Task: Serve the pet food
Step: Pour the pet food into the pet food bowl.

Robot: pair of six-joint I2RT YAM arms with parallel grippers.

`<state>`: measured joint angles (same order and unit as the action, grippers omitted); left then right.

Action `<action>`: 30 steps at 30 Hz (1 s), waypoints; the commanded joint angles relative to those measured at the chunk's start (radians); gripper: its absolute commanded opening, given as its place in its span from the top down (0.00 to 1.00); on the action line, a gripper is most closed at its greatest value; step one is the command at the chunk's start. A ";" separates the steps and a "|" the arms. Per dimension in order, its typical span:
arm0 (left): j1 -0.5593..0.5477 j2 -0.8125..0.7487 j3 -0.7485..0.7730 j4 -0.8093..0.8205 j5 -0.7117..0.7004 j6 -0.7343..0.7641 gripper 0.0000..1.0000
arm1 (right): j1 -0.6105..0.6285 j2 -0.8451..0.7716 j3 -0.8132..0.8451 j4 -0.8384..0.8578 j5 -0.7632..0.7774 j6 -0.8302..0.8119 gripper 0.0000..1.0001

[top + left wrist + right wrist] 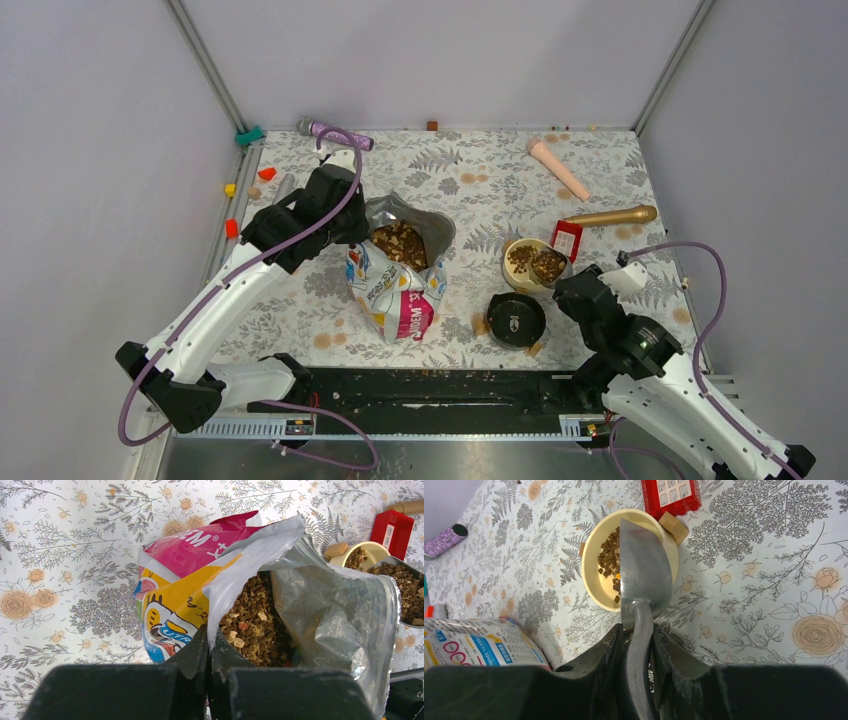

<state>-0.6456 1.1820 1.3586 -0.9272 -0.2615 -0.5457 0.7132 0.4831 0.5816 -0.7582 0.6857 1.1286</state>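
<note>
The pet food bag (395, 290) stands open mid-table, silver inside, with brown kibble (400, 243) heaped in it; the kibble also shows in the left wrist view (250, 625). My left gripper (352, 228) (210, 640) is shut on the bag's rim (220, 605) and holds it open. My right gripper (580, 290) (638, 640) is shut on the handle of a metal scoop (644, 575), held about level over the cream bowl (594, 575). Kibble lies in the bowl (609, 557) and in the scoop (548, 265). The bowl (512, 275) is right of the bag.
A black round lid (516, 319) lies in front of the bowl. A red block (566, 240) and a small wooden cube (674, 526) sit behind the bowl. A gold cylinder (612, 216), a pink cone (558, 168) and a purple tube (340, 134) lie at the back.
</note>
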 commanded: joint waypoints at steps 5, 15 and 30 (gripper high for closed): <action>0.006 0.012 0.004 0.016 -0.013 0.016 1.00 | -0.008 0.029 0.079 -0.005 0.018 -0.055 1.00; 0.006 0.015 0.006 0.017 -0.017 0.018 1.00 | -0.015 0.117 0.148 -0.006 -0.021 -0.157 1.00; 0.008 0.016 0.006 0.016 -0.013 0.019 1.00 | -0.021 0.125 0.182 -0.052 -0.016 -0.208 1.00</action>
<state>-0.6441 1.1866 1.3586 -0.9253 -0.2619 -0.5453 0.7036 0.6044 0.7010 -0.7986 0.6369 0.9535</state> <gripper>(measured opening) 0.013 0.317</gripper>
